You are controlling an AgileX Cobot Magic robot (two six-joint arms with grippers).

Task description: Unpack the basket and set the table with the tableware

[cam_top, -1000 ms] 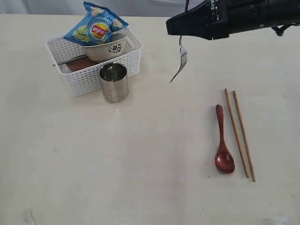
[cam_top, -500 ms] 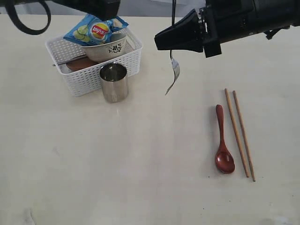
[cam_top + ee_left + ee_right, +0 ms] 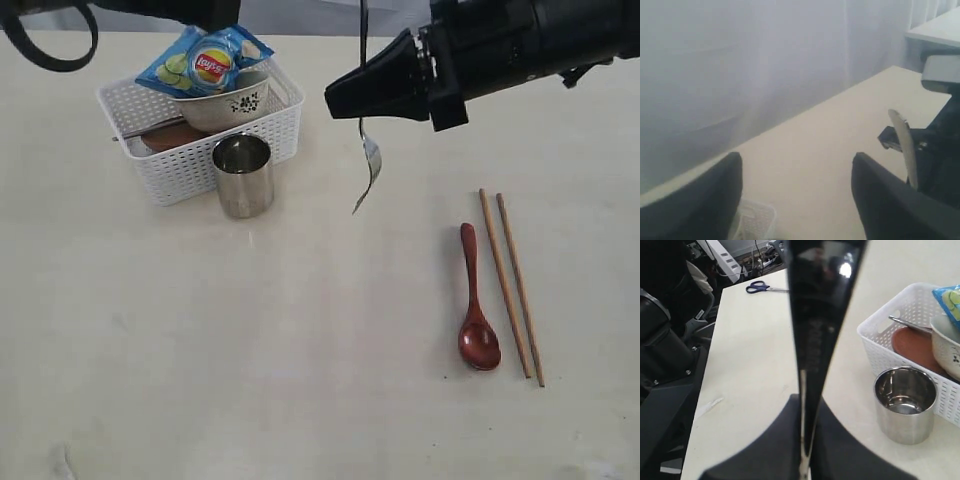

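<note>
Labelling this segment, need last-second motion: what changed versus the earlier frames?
The right gripper, shut on the fork, moved left and down in the exterior view, bringing the fork nearer the table. The left arm came into view above the basket. Nothing was picked up or released. Basket, chip bag, bowl, cup, spoon and chopsticks stayed put.

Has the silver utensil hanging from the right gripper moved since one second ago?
Yes. In the exterior view the silver utensil has shifted left and lower, so it is now closer to the steel cup.
</note>
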